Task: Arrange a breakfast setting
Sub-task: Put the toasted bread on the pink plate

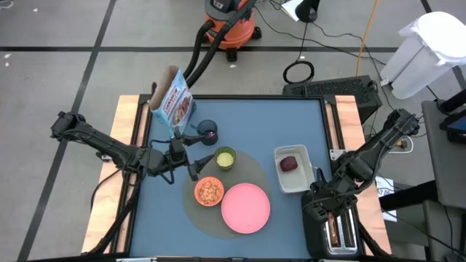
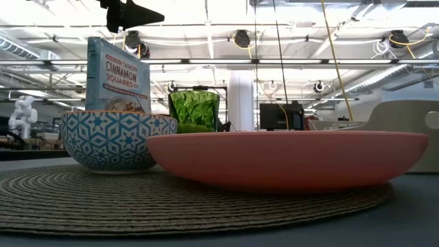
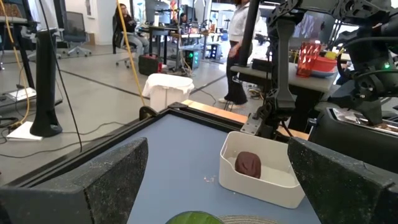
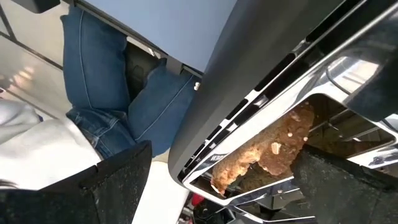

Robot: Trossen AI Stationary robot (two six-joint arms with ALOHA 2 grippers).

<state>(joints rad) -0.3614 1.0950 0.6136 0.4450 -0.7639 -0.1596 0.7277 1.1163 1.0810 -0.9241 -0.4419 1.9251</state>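
Note:
The round grey mat (image 1: 195, 218) carries the pink plate (image 1: 245, 207), the small orange bowl (image 1: 209, 191) of cereal and the green cup (image 1: 225, 158). Behind them stand the dark blue mug (image 1: 206, 129) with the purple spoon (image 1: 212, 134) in it and the cereal box (image 1: 173, 102), upright. My left gripper (image 1: 196, 156) hangs open and level just left of the cup, above the table. The toast slice (image 4: 267, 155) stands in a slot of the toaster. My right gripper (image 1: 320, 202) hovers open above it, slanting down. The dark red fruit (image 3: 249, 164) lies in the tub.
The black toaster (image 1: 336, 231) stands at the table's near right corner. The white rectangular tub (image 1: 294, 182) sits right of the mat. A person in jeans (image 4: 102, 93) sits close by the table near the toaster. More people (image 3: 239, 43) move in the room beyond.

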